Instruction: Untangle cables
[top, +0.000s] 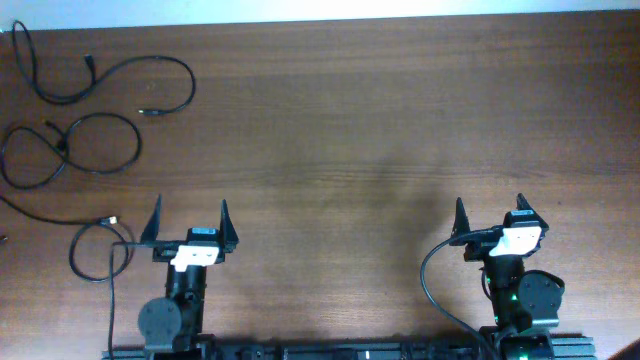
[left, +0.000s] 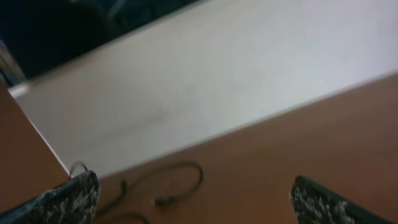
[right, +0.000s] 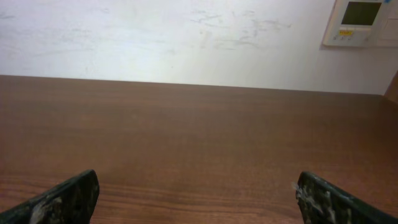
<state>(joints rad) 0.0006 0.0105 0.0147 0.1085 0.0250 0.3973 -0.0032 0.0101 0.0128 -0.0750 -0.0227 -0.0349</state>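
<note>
Three thin black cables lie apart on the wooden table at the far left of the overhead view. One long cable (top: 192, 85) curves along the top left and ends in a small plug. A second cable (top: 62, 150) makes two loops below it. A third cable (top: 72, 255) forms a loop left of my left gripper. My left gripper (top: 190, 206) is open and empty. Its wrist view (left: 194, 186) shows a cable (left: 198, 177) on the table ahead. My right gripper (top: 490, 205) is open and empty, far from the cables, over bare wood (right: 198, 177).
A white wall runs behind the table's far edge (right: 186, 81). A wall control panel (right: 360, 22) is at the top right in the right wrist view. Thicker black robot wires (top: 424, 272) hang beside each arm base.
</note>
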